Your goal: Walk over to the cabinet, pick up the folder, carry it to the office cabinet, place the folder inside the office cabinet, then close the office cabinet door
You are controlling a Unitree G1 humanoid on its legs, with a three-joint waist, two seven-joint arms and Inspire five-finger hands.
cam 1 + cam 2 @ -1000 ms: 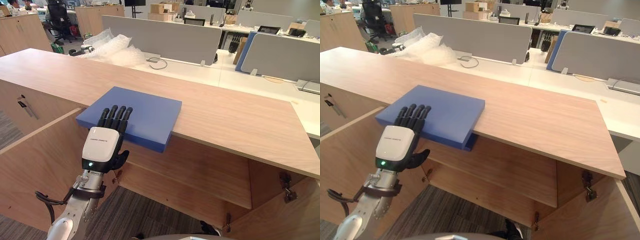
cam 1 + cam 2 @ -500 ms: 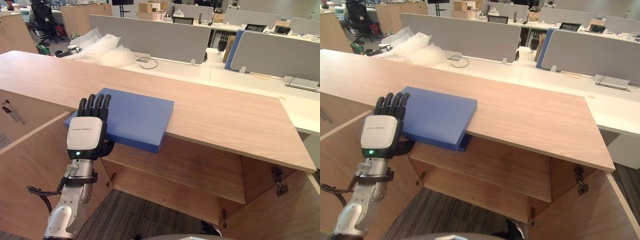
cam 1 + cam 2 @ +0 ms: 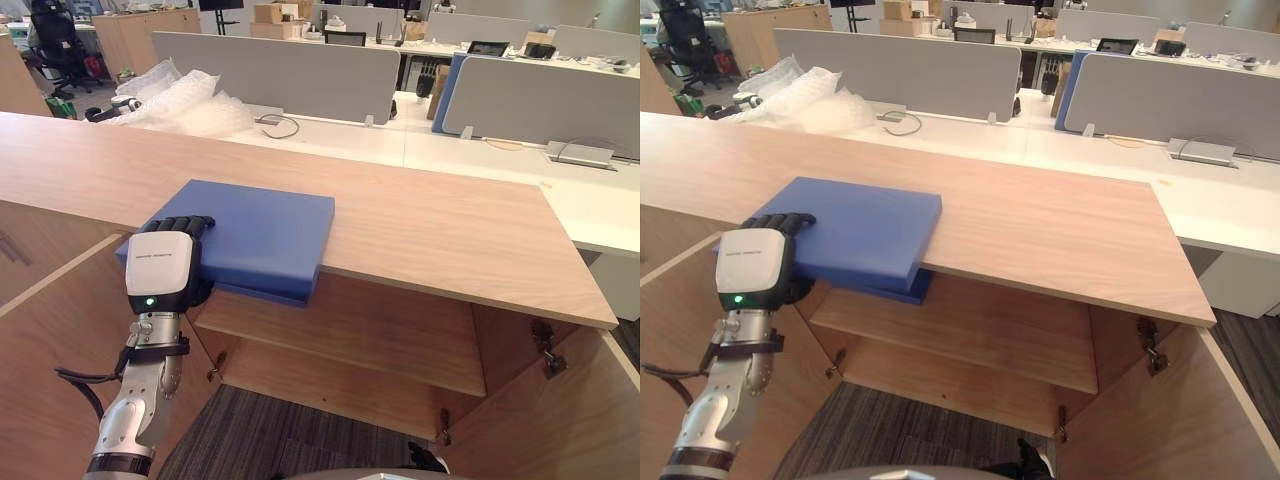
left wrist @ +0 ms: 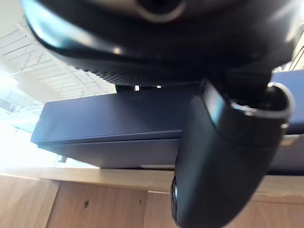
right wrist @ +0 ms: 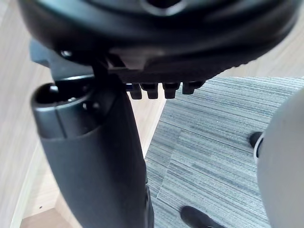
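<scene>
A flat blue folder [image 3: 255, 230] lies on the wooden cabinet top [image 3: 430, 230], and its near edge overhangs the front. My left hand [image 3: 160, 265] is at the folder's near left corner, shut on it, with fingers curled over the top face. In the left wrist view the thumb [image 4: 223, 156] sits below the folder's edge [image 4: 118, 123]. My right hand [image 5: 95, 156] hangs low over grey carpet, open and holding nothing.
Below the top, the cabinet stands open with a shelf [image 3: 380, 330] inside. Its left door [image 3: 50, 330] and right door [image 3: 560, 420] swing out toward me. Bubble wrap [image 3: 185, 95] and grey desk dividers [image 3: 270, 65] lie beyond.
The camera has moved closer and to the right. My left hand slid to the folder's near left corner, and its straight fingers have curled over the folder.
</scene>
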